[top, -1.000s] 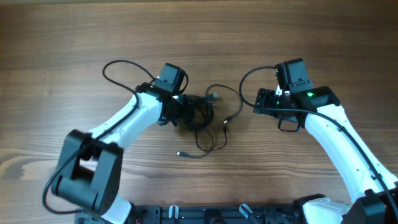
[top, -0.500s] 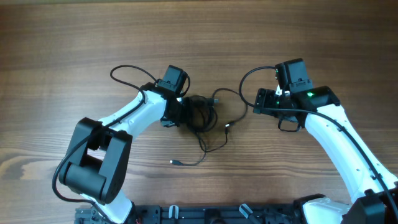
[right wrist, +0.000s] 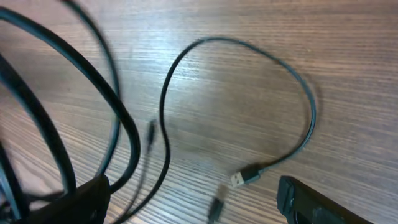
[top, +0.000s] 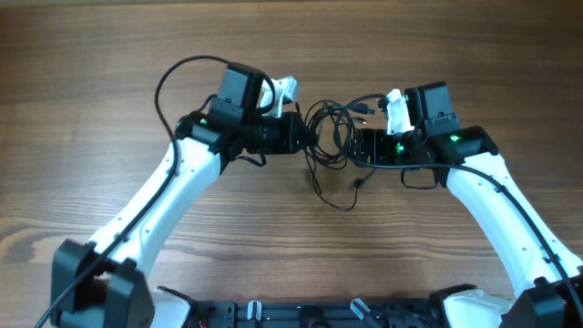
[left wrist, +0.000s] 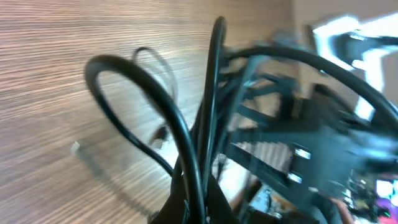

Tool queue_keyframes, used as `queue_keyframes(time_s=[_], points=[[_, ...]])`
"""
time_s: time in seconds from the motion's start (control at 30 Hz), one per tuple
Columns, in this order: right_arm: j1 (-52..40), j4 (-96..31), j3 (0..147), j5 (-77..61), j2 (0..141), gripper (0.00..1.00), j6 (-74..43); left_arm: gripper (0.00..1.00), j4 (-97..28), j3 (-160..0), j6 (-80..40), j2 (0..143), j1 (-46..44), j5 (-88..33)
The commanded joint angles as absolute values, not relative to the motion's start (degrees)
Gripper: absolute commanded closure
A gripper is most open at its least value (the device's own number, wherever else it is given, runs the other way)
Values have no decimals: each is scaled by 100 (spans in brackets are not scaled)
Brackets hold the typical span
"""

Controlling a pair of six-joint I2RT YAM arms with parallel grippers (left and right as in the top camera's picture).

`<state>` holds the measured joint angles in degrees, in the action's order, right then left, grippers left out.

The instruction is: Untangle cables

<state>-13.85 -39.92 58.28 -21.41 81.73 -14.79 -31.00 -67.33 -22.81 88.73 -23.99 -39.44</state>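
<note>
The cables are a bundle of thin black loops between my two grippers at the table's middle. One loose end trails toward the front to a small plug. My left gripper is shut on the bundle's left side. In the left wrist view the strands rise out of the closed gripper. My right gripper stands open at the bundle's right side. In the right wrist view, between its fingers, a USB plug and a thin loop lie on the wood.
The left arm's own thicker black cable arcs over the wooden table at the back left. The robot's base rail runs along the front edge. The right arm fills the right of the left wrist view.
My left gripper has shut on the bundle and carried it back and to the right, pulling the loose loops along. My right gripper has turned left toward the bundle and stays open.
</note>
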Motion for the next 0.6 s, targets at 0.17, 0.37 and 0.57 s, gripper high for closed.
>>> queue_keyframes(time_s=[0.17,0.37,0.57], points=[[-1393,-3669,5913,-2305,8114,14,-1594,96,-3089,-6812,-2137,8656,-2427,-4692],[-1393,-3610,5913,-3052,8114,5,-1640,96,-3402,-6810,-2117,8659,-2427,-4250],[-1393,-3326,5913,-3603,8114,5,-1522,96,-3404,-6810,-2121,8659,-2427,-4421]])
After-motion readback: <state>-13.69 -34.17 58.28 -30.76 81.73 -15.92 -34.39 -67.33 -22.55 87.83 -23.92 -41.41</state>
